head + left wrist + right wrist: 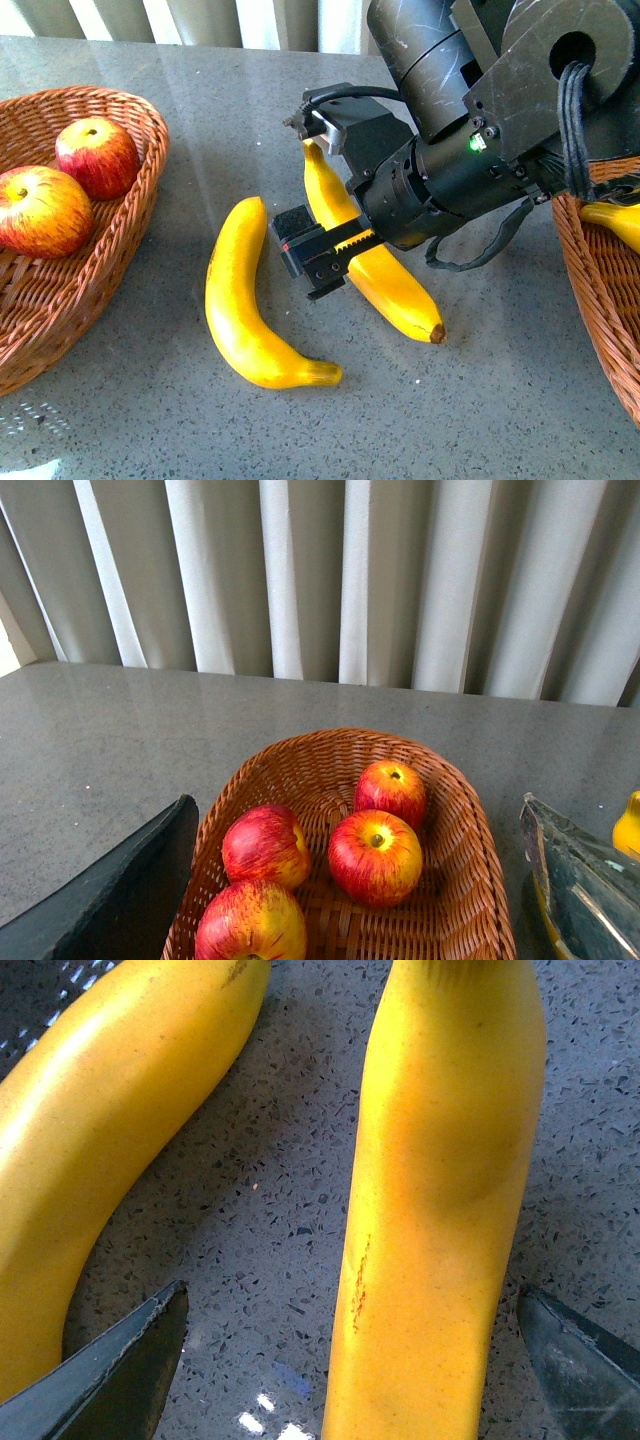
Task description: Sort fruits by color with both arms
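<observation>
R gripper [355,1360] spread wide, straddling banana [385,280] ready to pinch — second banana [245,300] at 9 o'clock; L gripper [360,880] prob. spread too, over apple basket [300,755].

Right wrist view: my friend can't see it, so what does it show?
A yellow banana lies on a speckled grey table, with the open right gripper straddling it, one dark fingertip on each side. A second banana lies beside it.

Bright, even daylight from the far side, through pale curtains [300,570]. Soft sheen over the grey table [200,90], white glare at its near left corner. Faint, short shadows beneath the near banana [250,300]. Front view crisp; right wrist view slightly soft, with tiny glints on stone.
</observation>
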`<action>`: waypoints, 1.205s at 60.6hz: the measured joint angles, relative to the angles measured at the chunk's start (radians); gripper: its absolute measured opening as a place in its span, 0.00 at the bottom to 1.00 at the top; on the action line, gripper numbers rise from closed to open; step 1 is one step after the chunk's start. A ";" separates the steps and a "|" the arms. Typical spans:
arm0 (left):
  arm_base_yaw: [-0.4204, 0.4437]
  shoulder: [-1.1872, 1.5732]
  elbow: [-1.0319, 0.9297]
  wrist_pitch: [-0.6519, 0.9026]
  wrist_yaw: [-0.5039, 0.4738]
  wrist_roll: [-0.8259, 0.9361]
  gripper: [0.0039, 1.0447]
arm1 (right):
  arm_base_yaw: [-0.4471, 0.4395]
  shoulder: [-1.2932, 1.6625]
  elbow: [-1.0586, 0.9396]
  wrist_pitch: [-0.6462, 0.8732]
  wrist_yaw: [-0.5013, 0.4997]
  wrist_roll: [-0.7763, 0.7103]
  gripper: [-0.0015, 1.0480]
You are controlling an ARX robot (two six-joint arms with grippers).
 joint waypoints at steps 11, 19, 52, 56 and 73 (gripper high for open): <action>0.000 0.000 0.000 0.000 0.000 0.000 0.91 | -0.001 0.024 0.002 0.000 0.000 0.013 0.91; 0.000 0.000 0.000 0.000 0.000 0.000 0.91 | -0.002 0.035 0.002 0.001 0.000 0.025 0.91; 0.000 0.000 0.000 0.000 0.000 0.000 0.91 | -0.028 0.018 -0.050 0.047 0.005 0.056 0.36; 0.000 0.000 0.000 0.000 0.000 0.000 0.91 | -0.030 -0.002 -0.076 0.062 0.005 0.064 0.35; 0.000 0.000 0.000 0.000 0.000 0.000 0.91 | -0.057 -0.302 -0.196 0.175 0.024 0.141 0.35</action>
